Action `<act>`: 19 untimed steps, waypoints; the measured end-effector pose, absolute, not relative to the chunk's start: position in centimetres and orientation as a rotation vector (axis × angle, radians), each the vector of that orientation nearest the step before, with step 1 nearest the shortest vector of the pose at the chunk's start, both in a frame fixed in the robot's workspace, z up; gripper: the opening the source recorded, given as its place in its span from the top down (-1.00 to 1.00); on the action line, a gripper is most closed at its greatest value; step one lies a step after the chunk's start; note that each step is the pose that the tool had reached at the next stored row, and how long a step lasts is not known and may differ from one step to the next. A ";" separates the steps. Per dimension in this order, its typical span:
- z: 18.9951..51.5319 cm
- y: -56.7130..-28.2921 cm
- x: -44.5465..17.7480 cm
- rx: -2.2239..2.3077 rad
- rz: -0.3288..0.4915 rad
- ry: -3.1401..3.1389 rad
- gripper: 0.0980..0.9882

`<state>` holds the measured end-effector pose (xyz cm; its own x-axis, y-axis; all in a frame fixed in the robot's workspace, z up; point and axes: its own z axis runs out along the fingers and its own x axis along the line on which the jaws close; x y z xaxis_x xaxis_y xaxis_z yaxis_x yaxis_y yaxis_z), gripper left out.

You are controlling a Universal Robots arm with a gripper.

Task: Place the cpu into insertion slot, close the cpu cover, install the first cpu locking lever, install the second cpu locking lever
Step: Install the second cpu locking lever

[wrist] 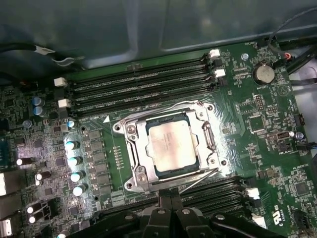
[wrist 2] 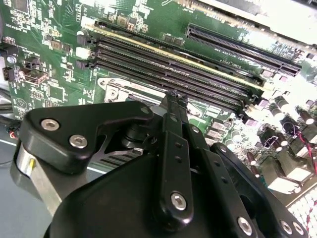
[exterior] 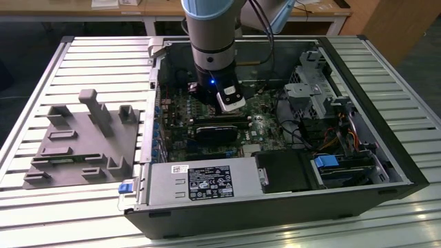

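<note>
Already the cpu sits in the slot, cover down; the gripper, fingers pressed together and empty, hangs just beside the socket's edge.

No legible print on the power-supply label

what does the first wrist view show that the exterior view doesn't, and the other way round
The first wrist view looks straight down on the cpu seated in the insertion slot, with the cpu cover closed around it. The exterior view takes in the open computer case, the grey fixture block on the slatted table at that view's left, and the arm reaching into the case. Both show the green motherboard.
</note>
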<state>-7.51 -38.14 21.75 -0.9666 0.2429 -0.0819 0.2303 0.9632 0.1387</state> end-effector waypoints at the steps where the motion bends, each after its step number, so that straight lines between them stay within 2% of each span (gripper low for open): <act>1: 21.8 -38.1 -7.5 0.364 0.195 3.015 0.99; 19: 21.6 -39.0 -7.5 0.306 0.294 3.021 0.99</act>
<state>-7.53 -38.99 21.61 -0.9759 0.2067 -0.0704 0.1892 0.9615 0.1993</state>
